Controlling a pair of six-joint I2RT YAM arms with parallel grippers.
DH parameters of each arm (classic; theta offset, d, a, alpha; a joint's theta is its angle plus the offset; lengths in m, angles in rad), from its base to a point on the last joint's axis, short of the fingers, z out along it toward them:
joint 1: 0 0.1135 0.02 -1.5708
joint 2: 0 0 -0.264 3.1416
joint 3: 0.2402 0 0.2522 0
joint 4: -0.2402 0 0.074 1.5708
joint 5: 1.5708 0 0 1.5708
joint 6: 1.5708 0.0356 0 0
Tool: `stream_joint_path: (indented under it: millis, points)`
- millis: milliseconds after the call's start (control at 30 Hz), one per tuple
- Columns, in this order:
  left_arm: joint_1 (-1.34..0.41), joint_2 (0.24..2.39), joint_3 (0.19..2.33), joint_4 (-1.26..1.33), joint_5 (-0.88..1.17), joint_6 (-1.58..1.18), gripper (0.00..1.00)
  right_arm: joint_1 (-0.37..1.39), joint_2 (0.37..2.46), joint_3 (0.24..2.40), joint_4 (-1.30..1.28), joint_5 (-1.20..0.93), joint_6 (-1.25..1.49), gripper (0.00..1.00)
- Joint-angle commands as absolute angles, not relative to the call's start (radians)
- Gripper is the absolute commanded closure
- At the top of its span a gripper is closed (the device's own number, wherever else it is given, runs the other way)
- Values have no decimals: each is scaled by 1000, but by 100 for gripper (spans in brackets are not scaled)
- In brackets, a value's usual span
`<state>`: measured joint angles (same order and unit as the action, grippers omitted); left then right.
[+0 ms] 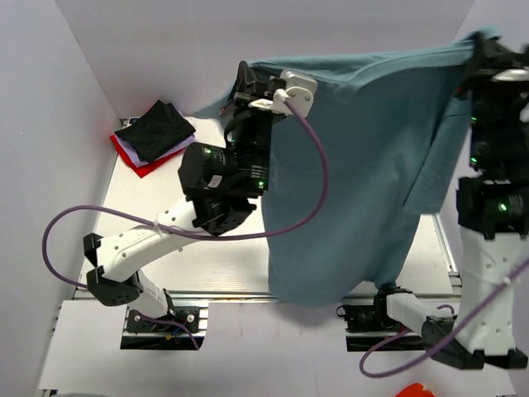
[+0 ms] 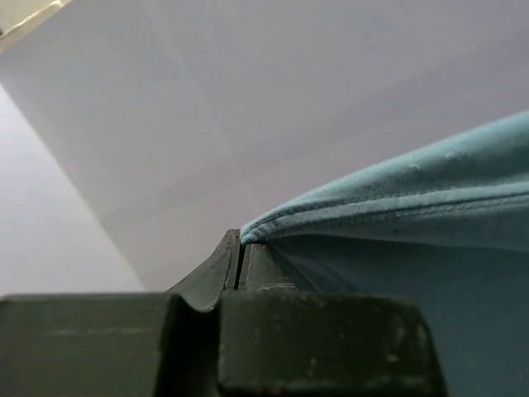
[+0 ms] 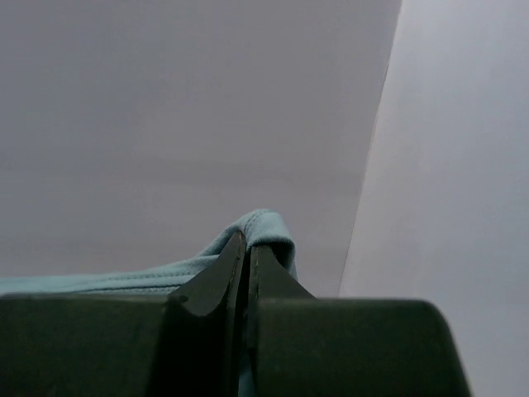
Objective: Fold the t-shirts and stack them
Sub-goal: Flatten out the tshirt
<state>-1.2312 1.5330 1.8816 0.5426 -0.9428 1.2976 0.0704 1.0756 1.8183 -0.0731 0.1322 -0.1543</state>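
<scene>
- Blue-teal t-shirt (image 1: 364, 165) is held spread in the air above the bench (image 1: 215, 265), its hem hanging over the near edge.
- Left pincer (image 2: 240, 248) is clamped shut on one top corner of it.
- Right pincer (image 3: 246, 248) is clamped shut on the opposite top corner.
- Black t-shirt (image 1: 155, 130) is seen folded on a red one (image 1: 142, 168) at the far left bench corner.

Left arm (image 1: 136, 240) and right arm (image 1: 488, 281): white link shells, black joint housings, small green LEDs (image 1: 259, 173). Lilac cables (image 1: 62, 223) loop off each. White wrist camera (image 1: 295, 86) on left arm. Black base mounts (image 1: 161, 320). Gripper fingers (image 2: 216, 269) dark, matte, scuffed at edges.
</scene>
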Motion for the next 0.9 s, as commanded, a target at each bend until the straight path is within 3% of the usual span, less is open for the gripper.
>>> stream_joint_path:
  millis: [0, 500, 867]
  points:
    - [-1221, 1434, 1967, 785, -1022, 1428, 100, 63, 1057, 1818, -18, 164, -196, 100]
    - [-1192, 1517, 2006, 936, -969, 1609, 100, 60, 1097, 1911, -66, 173, -212, 100]
    - [-1215, 1378, 1885, 750, -950, 1471, 100, 63, 1026, 1936, -86, 164, -204, 100]
